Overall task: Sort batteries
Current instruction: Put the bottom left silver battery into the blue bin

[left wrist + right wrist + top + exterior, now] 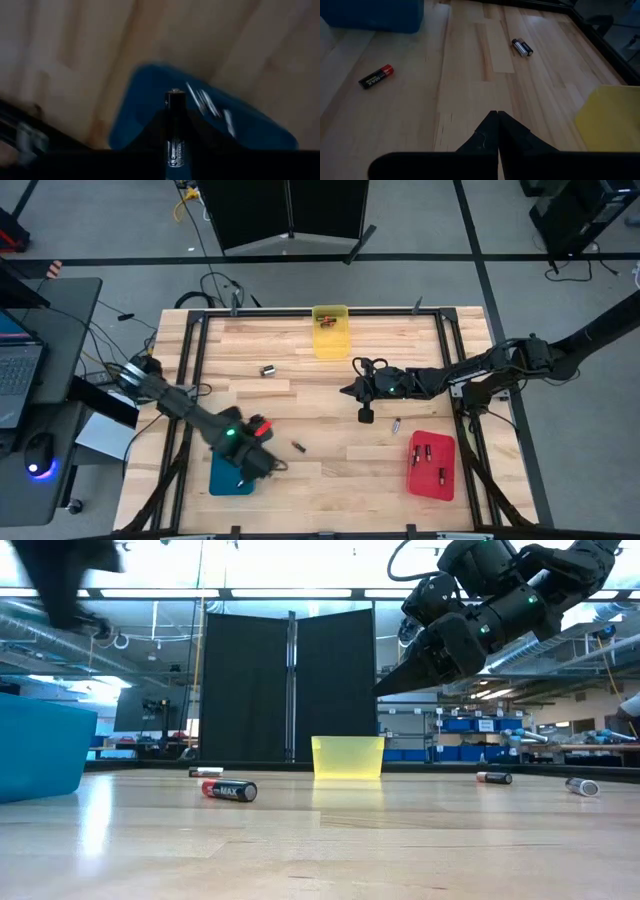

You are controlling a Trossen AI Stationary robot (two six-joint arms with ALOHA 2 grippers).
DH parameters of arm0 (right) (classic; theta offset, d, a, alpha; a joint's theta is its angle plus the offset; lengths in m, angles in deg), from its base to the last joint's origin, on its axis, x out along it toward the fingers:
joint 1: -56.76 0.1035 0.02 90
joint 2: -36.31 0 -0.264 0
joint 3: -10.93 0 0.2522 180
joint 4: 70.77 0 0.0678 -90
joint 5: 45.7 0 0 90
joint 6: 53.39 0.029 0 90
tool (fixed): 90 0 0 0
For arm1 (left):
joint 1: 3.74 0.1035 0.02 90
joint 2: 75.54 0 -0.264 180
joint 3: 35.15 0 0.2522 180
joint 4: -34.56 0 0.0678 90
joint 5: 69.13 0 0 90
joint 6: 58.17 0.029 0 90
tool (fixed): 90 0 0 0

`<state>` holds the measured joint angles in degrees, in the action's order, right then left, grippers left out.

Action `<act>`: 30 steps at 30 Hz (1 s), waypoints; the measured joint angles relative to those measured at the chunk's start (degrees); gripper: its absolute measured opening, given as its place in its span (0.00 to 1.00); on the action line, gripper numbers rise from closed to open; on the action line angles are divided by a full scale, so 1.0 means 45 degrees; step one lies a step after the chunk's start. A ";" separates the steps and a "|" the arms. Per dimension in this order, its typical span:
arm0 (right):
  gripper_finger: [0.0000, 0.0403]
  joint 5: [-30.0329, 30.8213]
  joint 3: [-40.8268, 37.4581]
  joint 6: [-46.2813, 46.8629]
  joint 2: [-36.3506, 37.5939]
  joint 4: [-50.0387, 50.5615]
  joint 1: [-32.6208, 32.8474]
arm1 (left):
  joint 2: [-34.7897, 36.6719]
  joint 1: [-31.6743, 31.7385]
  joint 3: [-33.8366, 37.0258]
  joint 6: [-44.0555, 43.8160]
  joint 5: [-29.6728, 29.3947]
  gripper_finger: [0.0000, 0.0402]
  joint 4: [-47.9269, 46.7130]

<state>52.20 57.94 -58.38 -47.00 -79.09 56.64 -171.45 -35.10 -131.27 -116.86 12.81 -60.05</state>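
Step now: the left gripper (pixel 250 465) hangs over the blue tray (pixel 222 479) near the front left corner of the table (pixel 320 480). Its fingers pinch a small dark battery (pixel 174 127), so I think this cell is about to be dropped in.

Left hand: closed on the dark battery, which sticks out past the fingertips and points at the blue tray.

Right hand: the right gripper (pixel 350 390) is shut tight and holds nothing. It hangs in the air above the middle of the table.

Next move: I think the left fingers need to open while they are right above the tray, so the cell falls inside and not on the rim.

Other batteries: a black and red battery (pixel 376 76) lies on the wood near the blue tray. A silver battery (pixel 268 369) lies nearer the back. One grey battery (pixel 397 424) lies just beside the red tray (pixel 432 480).

Trays: the yellow tray (pixel 331 340) sits at the back edge and has some cells in it. The red tray at the front right has a few too.

Room to move: the middle of the table is mostly bare wood. The blue tray is close to the table edge and the black frame (pixel 190 360), so the left arm has little room there.
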 joint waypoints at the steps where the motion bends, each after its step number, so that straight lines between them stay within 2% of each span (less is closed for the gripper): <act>1: 0.02 0.0000 0.0000 -0.0005 0.0000 0.0000 0.0000 | 0.0290 -0.0271 0.0326 -0.0544 0.0166 0.11 0.0144; 4: 0.02 0.0000 0.0000 0.0007 0.0000 -0.0005 0.0011 | 0.1118 -0.0973 0.1458 -0.1743 0.0465 0.11 0.0565; 7: 0.02 0.0000 0.0000 0.0010 0.0000 -0.0015 0.0010 | 0.1855 -0.1486 0.2904 -0.2374 0.0572 0.11 0.2285; 11: 0.02 0.0000 0.0000 0.0038 0.0000 -0.0049 0.0010 | 0.2417 -0.1559 0.5072 -0.2702 0.0163 0.11 0.4664; 15: 0.02 0.0000 0.0000 0.0059 0.0000 -0.0050 0.0010 | 0.2487 -0.1548 0.6751 -0.2742 0.0273 0.11 0.6179; 19: 0.02 0.0000 0.0000 0.0068 0.0000 -0.0049 0.0010 | 0.2510 -0.1538 0.7781 -0.2790 0.0432 0.11 0.7277; 30: 0.02 0.0014 -0.0005 0.0068 0.0000 -0.0049 0.0010 | 0.2545 -0.1519 0.9248 -0.2803 0.0139 0.11 0.9349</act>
<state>52.27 57.92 -58.07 -47.00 -79.31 56.68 -160.00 -41.94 -89.66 -129.47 13.44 -17.98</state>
